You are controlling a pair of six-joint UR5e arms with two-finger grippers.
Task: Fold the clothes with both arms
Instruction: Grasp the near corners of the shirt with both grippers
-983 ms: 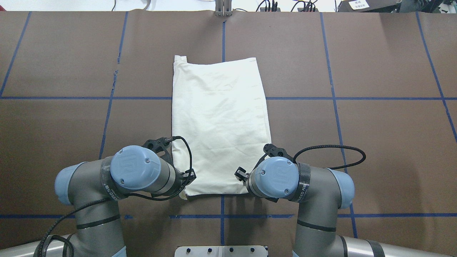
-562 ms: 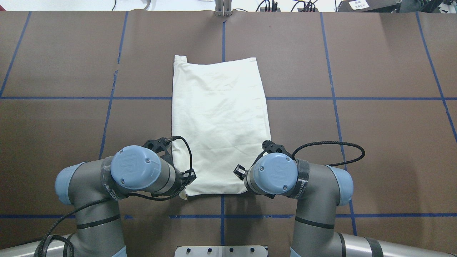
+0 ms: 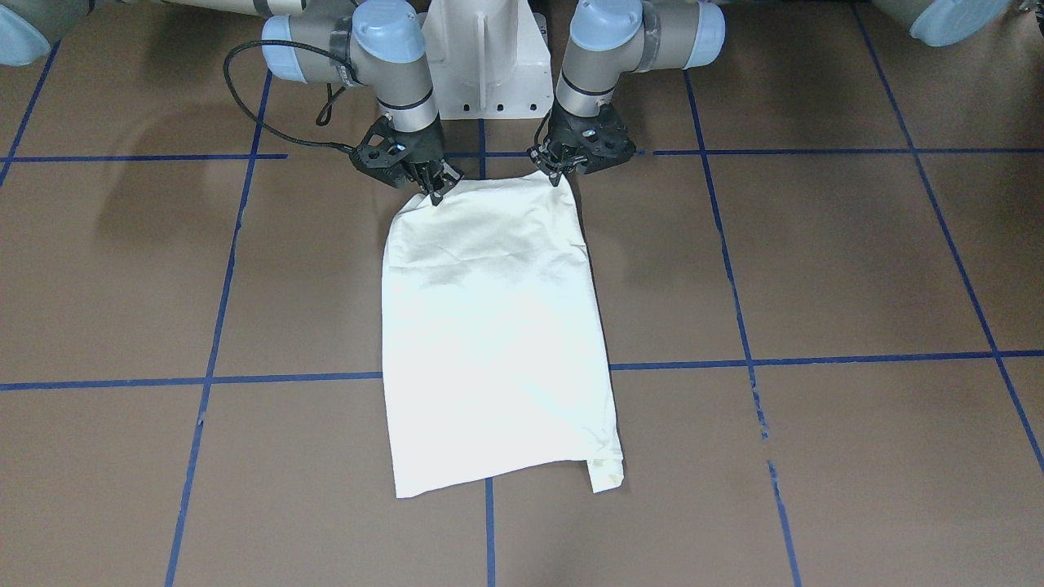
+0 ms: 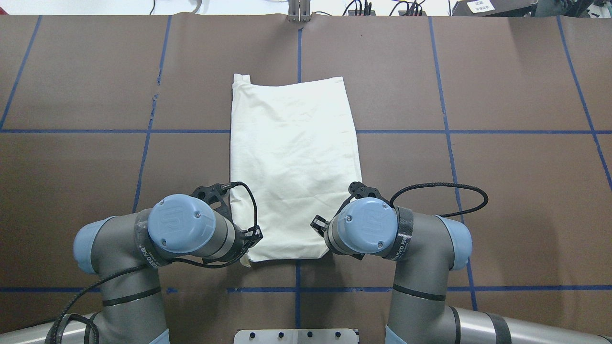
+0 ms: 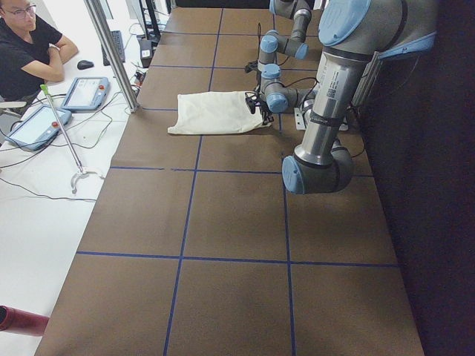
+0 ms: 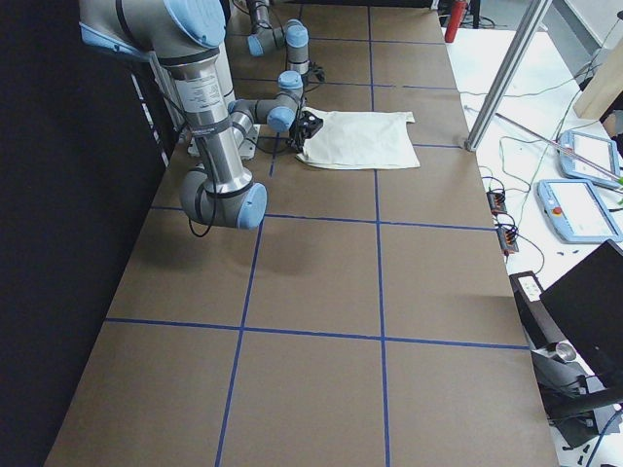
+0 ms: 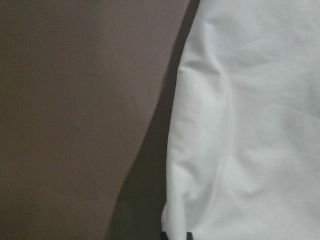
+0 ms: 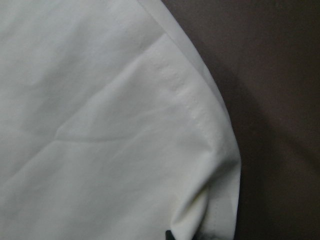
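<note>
Showing a cream-white shirt [image 4: 294,167] laid plain side up on the brown table [image 4: 502,191], directly in front of the white pedestal base [image 3: 487,61]. It is folded into a long, narrow panel running straight away from the base. The edge nearest the base is held at both corners. The right gripper [image 3: 436,189], just in front of the base on the robot's right, is pinched closed on one corner. The right wrist view shows the stitched hem bunched at the dark fingertips [image 8: 168,235]. The left gripper [image 3: 557,176], just in front of the base on the robot's left, is likewise clamped on the other corner. There the cloth gathers at its fingertips [image 7: 165,236] and casts a shadow on the table beside it. The end farthest from the base lies flat, with a small flap [image 3: 608,473] protruding at the corner on the robot's left. Blue tape lines [image 4: 444,129] divide the table into squares. A person [image 5: 26,44] sits beyond the table edge opposite the base.
</note>
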